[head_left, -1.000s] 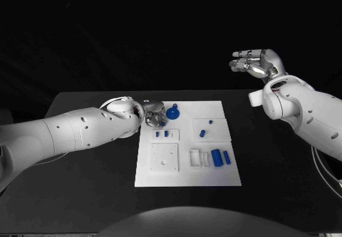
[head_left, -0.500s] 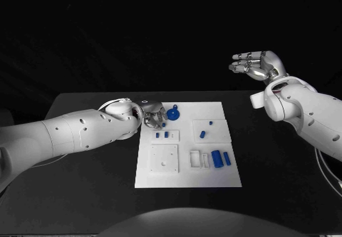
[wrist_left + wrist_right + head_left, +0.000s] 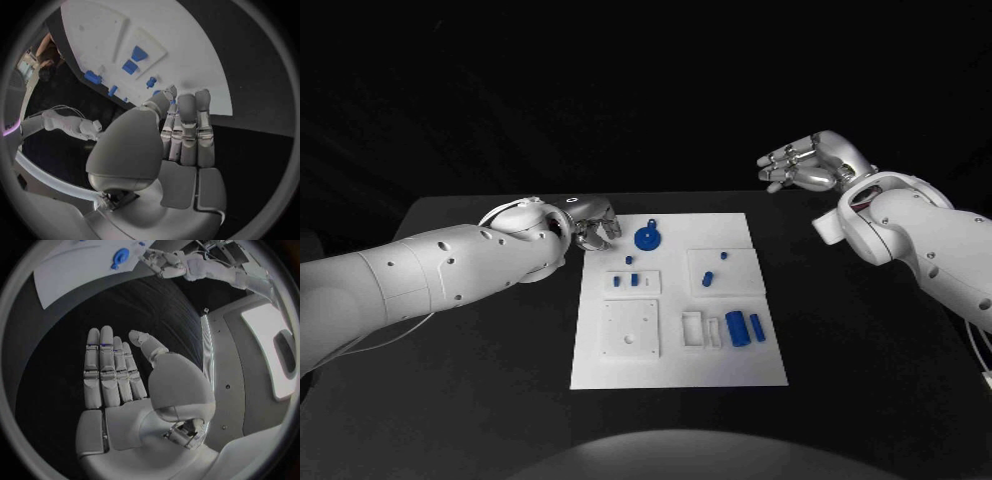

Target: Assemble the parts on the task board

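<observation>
Task board: the white task board [image 3: 679, 362] lies in the middle of the black table [image 3: 473, 350].
Parts: small blue parts [image 3: 746, 326] sit on the board; a round blue part [image 3: 648, 238] lies near its far left corner.
Left hand: the left hand [image 3: 590, 221] is at the board's far left corner, fingers [image 3: 187, 127] bent and close together, holding nothing; the round part lies just beside them, apart.
Right hand: the right hand [image 3: 808, 163] is raised beyond the table's far right edge, fingers [image 3: 103, 365] extended, empty, well apart from the board.

Board [image 3: 678, 365] white, plain. Parts [image 3: 737, 326] blue; round one [image 3: 648, 238] deeper blue. Worktop [image 3: 473, 350] black, matte. Arms [image 3: 430, 270] white. Left hand [image 3: 589, 222] silver, right hand [image 3: 805, 165] silver with grey pads.
</observation>
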### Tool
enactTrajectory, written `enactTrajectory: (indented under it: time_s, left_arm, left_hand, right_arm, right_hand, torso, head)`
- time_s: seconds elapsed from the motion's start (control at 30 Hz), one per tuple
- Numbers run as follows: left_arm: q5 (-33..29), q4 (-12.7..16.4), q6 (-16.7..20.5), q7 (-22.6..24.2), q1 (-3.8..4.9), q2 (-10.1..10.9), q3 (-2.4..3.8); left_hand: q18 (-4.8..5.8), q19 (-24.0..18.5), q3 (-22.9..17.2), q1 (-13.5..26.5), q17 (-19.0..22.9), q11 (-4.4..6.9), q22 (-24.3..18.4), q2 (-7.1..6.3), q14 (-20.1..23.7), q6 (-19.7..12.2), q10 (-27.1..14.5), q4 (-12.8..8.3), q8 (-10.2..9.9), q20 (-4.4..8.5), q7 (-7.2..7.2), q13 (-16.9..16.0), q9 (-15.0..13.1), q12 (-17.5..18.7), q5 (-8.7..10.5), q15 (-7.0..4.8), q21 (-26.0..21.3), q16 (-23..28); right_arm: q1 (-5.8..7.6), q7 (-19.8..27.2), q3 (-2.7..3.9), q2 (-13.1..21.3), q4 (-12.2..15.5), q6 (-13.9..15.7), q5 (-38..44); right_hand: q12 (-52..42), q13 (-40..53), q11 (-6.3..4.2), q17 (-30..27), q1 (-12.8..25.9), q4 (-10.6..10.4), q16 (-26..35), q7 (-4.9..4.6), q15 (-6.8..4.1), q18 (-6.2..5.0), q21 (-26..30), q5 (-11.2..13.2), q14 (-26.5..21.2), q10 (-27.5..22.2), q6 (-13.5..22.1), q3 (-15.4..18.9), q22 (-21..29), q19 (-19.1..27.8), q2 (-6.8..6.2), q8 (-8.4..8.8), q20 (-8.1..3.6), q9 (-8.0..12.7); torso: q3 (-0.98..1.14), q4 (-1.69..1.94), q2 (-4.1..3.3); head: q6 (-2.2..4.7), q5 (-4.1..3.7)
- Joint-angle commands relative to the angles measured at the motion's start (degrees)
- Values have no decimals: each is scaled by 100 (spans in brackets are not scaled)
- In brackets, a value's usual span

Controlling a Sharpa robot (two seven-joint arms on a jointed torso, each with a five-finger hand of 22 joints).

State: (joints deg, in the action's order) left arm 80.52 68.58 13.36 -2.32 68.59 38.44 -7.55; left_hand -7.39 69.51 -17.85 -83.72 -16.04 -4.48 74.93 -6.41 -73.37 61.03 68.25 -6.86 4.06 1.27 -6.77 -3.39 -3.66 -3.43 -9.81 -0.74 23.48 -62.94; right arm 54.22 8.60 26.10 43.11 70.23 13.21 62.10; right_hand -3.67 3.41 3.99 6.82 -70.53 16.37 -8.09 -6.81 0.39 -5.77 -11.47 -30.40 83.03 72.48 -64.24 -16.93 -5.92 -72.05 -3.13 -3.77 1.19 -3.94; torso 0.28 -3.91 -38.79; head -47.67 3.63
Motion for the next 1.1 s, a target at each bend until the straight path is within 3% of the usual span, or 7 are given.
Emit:
enactTrajectory:
  time_s: [0.03,0.17,0.33,0.47,0.63,0.8,1.1]
  left_arm:
    - [-1510,-22,480,493,32,93,92]
    - [-3198,-39,722,961,93,188,172]
    - [-4696,-26,792,1359,161,257,227]
    - [-5292,26,723,1582,185,281,242]
    - [-5662,111,651,1761,193,291,247]
    - [-5854,199,604,1865,195,290,249]
    - [-5942,239,602,1905,196,292,249]
  left_hand:
    - [43,-207,-91,188,222,28,22,9,96,183,216,21,-40,65,-23,6,-3,1,-3,-47,-193,548]
    - [144,-291,-49,356,446,21,-234,54,115,149,186,71,-44,63,-27,2,-2,-6,43,-28,-567,1247]
    - [273,-497,430,645,927,-74,-1145,100,279,26,-13,339,-41,-132,-54,-2,-1,-13,605,152,-1490,2649]
    - [301,-637,971,476,1227,-147,-2497,254,162,-14,-137,407,-44,-336,-65,4,2,-2,631,369,-1981,4519]
    - [301,-1037,991,398,1186,-229,-3459,309,340,-25,-234,319,-52,-546,-91,7,5,5,344,578,-1991,5668]
    - [293,-1043,939,399,1175,-236,-4124,380,399,-13,-267,227,-46,-612,-87,6,3,1,276,641,-1981,5930]
    - [307,-804,965,466,1173,-240,-5285,432,427,1,-277,88,-44,-610,-86,7,2,-2,272,653,-1951,5937]
  right_arm:
    - [-83,-321,-4,87,90,-618,1261]
    - [-181,-473,-37,178,201,-665,1940]
    - [-318,-730,-124,255,391,-666,2730]
    - [-431,-945,-228,259,527,-617,3248]
    - [-502,-1185,-399,193,599,-455,3718]
    - [-535,-1452,-630,39,566,-213,4141]
    - [-546,-1642,-806,-195,476,39,4398]
  right_hand:
    - [30,3,-75,257,-126,1,-264,29,-145,-90,-228,49,364,174,-118,109,-95,-437,-49,8,-208,7]
    - [32,3,-100,802,-199,-1,-940,44,-211,-59,-416,161,333,194,-147,212,-204,-681,-65,19,-356,18]
    - [31,0,-94,1351,-238,-5,-1602,70,-263,-96,-749,563,352,72,-209,223,-436,-895,-100,19,-457,18]
    - [34,-3,-24,1858,-197,-24,-2252,58,-236,-214,-1079,900,307,-184,-193,60,-705,-975,-142,16,-417,19]
    - [36,-5,-22,2221,-145,-28,-2699,60,-237,-300,-1354,1167,235,-244,-161,-174,-962,-986,-242,21,-405,22]
    - [34,-4,11,2425,-99,-64,-2990,37,-225,-336,-1473,1494,160,-356,-81,-427,-1108,-1005,-398,18,-394,22]
    - [36,-4,23,2579,-91,-176,-3354,23,-202,-298,-1632,1689,69,-398,-26,-807,-1363,-1089,-599,20,-399,22]
  torso:
    - [-2,-2,5]
    - [-1,-4,10]
    - [-1,-5,9]
    - [-2,-9,8]
    - [1,-4,1]
    - [3,6,-6]
    - [-3,9,-11]
  head:
    - [83,-111]
    - [141,-155]
    - [196,-210]
    - [247,-227]
    - [289,-230]
    - [330,-247]
    - [323,-236]
